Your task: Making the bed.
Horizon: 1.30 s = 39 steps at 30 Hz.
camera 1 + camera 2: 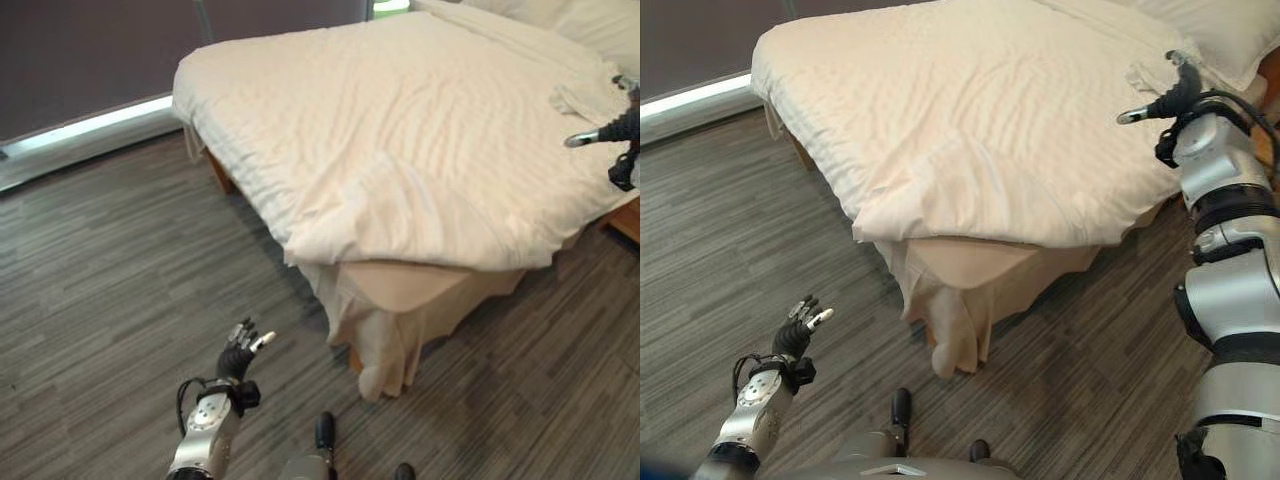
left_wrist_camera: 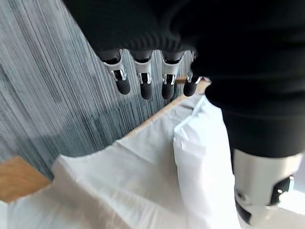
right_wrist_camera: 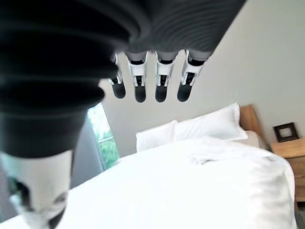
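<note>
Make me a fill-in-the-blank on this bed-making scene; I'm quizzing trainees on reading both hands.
1. The left hand hangs over the wooden ____, touching nothing.
2. The right hand hovers above the cream ____ well short of the pillows.
3. At the bed's near corner, the sheet hangs ____ instead of tucked.
4. Both hands have their fingers ____.

Missing words: floor; duvet; loose; open

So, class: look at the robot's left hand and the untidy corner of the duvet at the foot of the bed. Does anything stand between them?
Nothing visible does. The left hand hangs open above bare floor, apart from the bed. Between it and the rumpled corner of the duvet, with the sheet drooping below, lies floor alone. The right hand is open over the duvet's right side.
</note>
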Available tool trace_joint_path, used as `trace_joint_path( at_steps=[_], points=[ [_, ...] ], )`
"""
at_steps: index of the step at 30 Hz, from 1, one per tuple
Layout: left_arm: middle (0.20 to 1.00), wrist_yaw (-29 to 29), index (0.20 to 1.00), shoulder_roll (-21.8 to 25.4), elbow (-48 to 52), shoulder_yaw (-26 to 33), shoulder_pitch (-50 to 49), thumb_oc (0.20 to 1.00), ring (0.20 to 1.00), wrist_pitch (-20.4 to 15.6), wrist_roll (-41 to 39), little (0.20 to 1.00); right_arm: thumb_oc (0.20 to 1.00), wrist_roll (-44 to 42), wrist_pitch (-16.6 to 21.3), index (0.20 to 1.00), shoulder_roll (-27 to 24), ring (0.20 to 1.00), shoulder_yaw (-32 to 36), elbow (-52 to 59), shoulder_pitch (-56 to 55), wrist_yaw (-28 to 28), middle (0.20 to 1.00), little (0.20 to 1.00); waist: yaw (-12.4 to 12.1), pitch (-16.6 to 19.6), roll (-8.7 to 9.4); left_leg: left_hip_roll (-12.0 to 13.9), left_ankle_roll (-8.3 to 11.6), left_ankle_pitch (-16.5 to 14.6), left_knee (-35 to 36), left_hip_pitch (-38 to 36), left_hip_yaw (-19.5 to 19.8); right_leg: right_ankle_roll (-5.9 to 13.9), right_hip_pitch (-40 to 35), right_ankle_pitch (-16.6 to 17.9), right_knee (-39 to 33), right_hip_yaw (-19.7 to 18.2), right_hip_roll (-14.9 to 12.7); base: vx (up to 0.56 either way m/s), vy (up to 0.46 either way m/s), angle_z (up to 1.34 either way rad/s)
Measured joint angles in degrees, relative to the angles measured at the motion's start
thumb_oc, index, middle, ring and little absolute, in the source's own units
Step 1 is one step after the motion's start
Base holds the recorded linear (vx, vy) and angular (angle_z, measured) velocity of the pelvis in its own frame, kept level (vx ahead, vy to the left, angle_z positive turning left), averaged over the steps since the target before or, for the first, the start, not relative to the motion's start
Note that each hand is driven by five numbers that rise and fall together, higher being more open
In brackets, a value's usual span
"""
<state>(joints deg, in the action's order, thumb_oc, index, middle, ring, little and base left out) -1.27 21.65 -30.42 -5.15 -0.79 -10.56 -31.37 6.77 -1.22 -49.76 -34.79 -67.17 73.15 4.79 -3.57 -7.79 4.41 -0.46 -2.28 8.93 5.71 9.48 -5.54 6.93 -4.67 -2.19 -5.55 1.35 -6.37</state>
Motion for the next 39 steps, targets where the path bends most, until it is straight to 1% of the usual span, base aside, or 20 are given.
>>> trace_joint_path(
  at_steps=[3,5,6,8,10,12,14,16,17,18,19,20,22,24,26,30,33,38,39],
  points=[
    [1.0,-0.3,1.0,0.2,0.1,-0.6,0.8,1.0,1.0,-0.1,0.0,1.0,1.0,-0.2,-0.2,1.0,0.2,1.0,-1.8,-1.6,2.8,0.0,1.0,1.0,-0.2,-0.8,-0.89,0.2,0.74,0.9,-0.2,3.3,0.7,-0.12,2.9,0.4,0.0,0.6,0.4,-0.04,-0.024,0.09],
    [1.0,-0.5,1.0,0.2,0.3,-2.5,1.8,1.0,1.0,-0.1,0.0,1.0,1.0,-0.8,-0.4,1.0,0.1,1.0,-2.7,-3.8,6.1,0.0,1.0,1.0,-0.2,-1.7,-1.16,0.3,0.73,1.6,-0.3,5.6,1.6,-0.15,5.0,0.6,0.0,1.5,0.8,-0.02,-0.026,0.16],
    [1.0,-0.6,1.0,0.3,0.4,-3.1,1.8,1.0,1.0,-0.1,0.0,1.0,1.0,-1.3,-0.5,1.0,0.1,1.0,-2.9,-3.7,7.4,0.0,1.0,1.0,-0.5,-2.7,-0.79,0.4,0.66,1.7,-0.3,6.1,1.6,-0.16,5.4,0.7,0.0,1.4,0.9,-0.01,-0.061,0.06],
    [1.0,-0.8,1.0,0.4,0.6,-3.2,1.8,1.0,1.0,-0.3,-0.1,1.0,1.0,-3.3,-0.1,1.0,-0.3,1.0,-9.1,-4.6,11.1,-0.1,1.0,1.0,-1.3,-4.2,0.59,0.8,0.78,1.8,-0.3,8.3,1.5,-0.24,7.8,0.7,0.0,1.2,1.2,0.01,-0.067,-0.05],
    [1.0,-1.0,1.0,0.2,0.4,-3.0,2.9,1.0,1.0,-0.4,-1.6,1.0,1.0,-3.4,0.5,1.0,-1.7,1.0,-9.1,-4.5,11.8,-0.2,1.0,1.0,-1.8,-5.5,2.06,1.2,0.93,2.2,-0.3,10.4,1.7,-0.47,9.6,0.9,0.0,1.4,1.7,0.02,-0.028,0.05],
    [1.0,-1.3,1.0,0.2,0.1,-3.2,3.7,1.0,1.0,-0.3,-2.2,1.0,1.0,-5.0,0.7,1.0,-1.7,1.0,-9.0,-4.4,12.2,-0.2,1.0,1.0,-2.2,-7.2,3.48,1.2,0.64,2.4,-0.3,10.6,1.8,-0.47,9.9,0.9,0.0,1.4,1.7,0.01,-0.012,0.02],
    [1.0,-1.3,1.0,0.2,0.1,-4.2,5.3,1.0,1.0,-0.3,-2.2,1.0,1.0,-6.1,0.7,1.0,-1.6,1.0,-9.0,-3.6,12.9,-0.2,1.0,1.0,-3.0,-8.1,4.08,1.2,0.79,2.3,-0.3,11.1,1.5,-0.46,10.6,1.0,0.0,1.3,1.7,0.03,-0.008,-0.05],
    [1.0,-1.3,1.0,0.2,0.1,-4.5,6.9,1.0,1.0,-0.3,-2.2,1.0,1.0,-8.3,0.7,1.0,-1.3,1.0,-9.0,-3.5,13.4,-0.2,1.0,1.0,-3.1,-8.9,4.14,1.2,0.79,2.3,-0.3,11.1,1.5,-0.46,10.5,1.0,0.0,1.3,1.9,0.0,0.0,0.0],
    [1.0,-1.4,1.0,0.2,0.2,-4.7,7.5,1.0,1.0,-0.3,-2.3,1.0,1.0,-10.3,0.7,1.0,-0.7,1.0,-7.8,-3.8,13.4,-0.2,1.0,1.0,-3.2,-8.9,4.09,1.3,0.79,2.3,-0.3,11.1,1.5,-0.46,10.5,1.0,0.0,1.3,2.0,0.0,0.0,0.0],
    [1.0,-1.8,1.0,0.0,0.2,-4.7,8.1,1.0,1.0,-0.4,-2.3,1.0,1.0,-13.0,0.8,1.0,0.7,1.0,-5.3,-5.5,13.9,-0.1,1.0,1.0,-3.3,-9.0,4.11,1.4,0.99,2.2,-0.3,11.3,1.5,-0.45,10.8,1.0,0.0,1.3,2.2,0.02,-0.005,-0.08],
    [1.0,-2.3,1.0,-0.3,0.2,-4.8,8.4,1.0,1.0,-0.5,-2.3,1.0,1.0,-14.6,0.4,1.0,2.0,1.0,-4.5,-7.3,14.8,0.0,1.0,1.0,-3.3,-9.0,4.14,1.5,1.03,2.2,-0.3,11.6,1.4,-0.45,11.2,1.0,0.0,1.2,2.3,0.03,-0.011,-0.12],
    [1.0,-2.5,1.0,-0.6,0.1,-4.9,8.4,1.0,1.0,-0.5,-2.3,1.0,1.0,-15.2,0.4,1.0,3.0,1.0,-4.6,-7.4,14.9,-0.1,1.0,1.0,-3.2,-9.0,4.14,1.6,1.1,2.1,-0.3,11.7,1.4,-0.45,11.4,1.0,0.0,1.2,2.4,0.03,-0.012,-0.11],
    [1.0,-2.8,1.0,-0.8,0.1,-6.4,8.4,1.0,1.0,-0.5,-2.3,1.0,1.0,-19.0,0.4,1.0,4.9,1.0,-4.7,-7.2,14.9,-0.1,1.0,1.0,-3.3,-9.4,4.1,2.0,1.42,1.9,-0.3,11.9,1.4,-0.46,11.6,1.0,0.0,1.1,2.5,0.02,-0.011,-0.03],
    [1.0,-3.0,1.0,-1.0,0.1,-6.7,8.4,1.0,1.0,-0.5,-2.3,1.0,1.0,-22.7,0.4,1.0,5.0,1.0,-4.5,-7.2,16.3,-0.1,1.0,1.0,-3.6,-9.4,4.1,2.3,1.91,2.4,-0.3,13.8,1.6,-0.76,13.4,1.2,0.0,1.1,2.8,0.0,0.0,0.0],
    [1.0,-3.1,1.0,-1.3,-0.4,-6.8,8.4,1.0,1.0,-0.4,-2.3,1.0,1.0,-25.4,0.5,1.0,5.3,1.0,-4.4,-5.5,16.7,0.0,1.0,1.0,-3.8,-9.5,4.16,2.4,1.7,2.6,-0.3,14.6,1.6,-0.79,14.3,1.3,0.0,1.1,2.9,0.02,-0.002,0.0],
    [1.0,-3.2,1.0,-1.4,-1.9,-6.7,8.6,1.0,1.0,-0.4,-2.4,1.0,1.0,-25.7,0.8,1.0,6.4,1.0,-6.3,-3.5,16.7,-0.2,1.0,1.0,-4.7,-9.5,4.19,2.1,1.48,2.7,-0.3,14.6,1.6,-0.78,14.2,1.3,0.0,1.3,2.7,0.01,-0.002,0.03],
    [1.0,-3.3,1.0,-1.4,-2.0,-6.8,8.6,1.0,1.0,-0.4,-4.2,1.0,1.0,-25.6,0.8,1.0,8.6,1.0,-7.0,-3.3,17.5,-0.2,1.0,1.0,-4.8,-9.5,4.19,2.1,1.49,2.7,-0.3,14.5,1.7,-0.78,14.0,1.3,0.0,1.4,2.7,0.01,0.001,0.03],
    [1.0,-3.0,1.0,-1.2,-1.9,-6.8,8.5,1.0,1.0,-0.5,-4.5,1.0,1.0,-24.8,1.0,1.0,12.7,1.0,-8.4,-5.8,18.5,-0.4,1.0,1.0,-5.5,-9.6,3.99,2.2,1.77,2.6,-0.3,14.4,1.8,-0.74,14.0,1.3,0.0,1.4,2.8,0.02,-0.005,-0.02],
    [1.0,-2.9,1.0,-1.2,-2.0,-6.9,8.5,1.0,1.0,-0.4,-4.5,1.0,1.0,-24.6,0.8,1.0,12.9,1.0,-8.4,-6.8,18.5,-0.4,1.0,1.0,-6.2,-9.7,3.87,2.2,1.77,2.6,-0.3,14.5,1.9,-0.73,14.0,1.3,0.0,1.4,2.8,0.03,-0.016,0.02]
  ],
)
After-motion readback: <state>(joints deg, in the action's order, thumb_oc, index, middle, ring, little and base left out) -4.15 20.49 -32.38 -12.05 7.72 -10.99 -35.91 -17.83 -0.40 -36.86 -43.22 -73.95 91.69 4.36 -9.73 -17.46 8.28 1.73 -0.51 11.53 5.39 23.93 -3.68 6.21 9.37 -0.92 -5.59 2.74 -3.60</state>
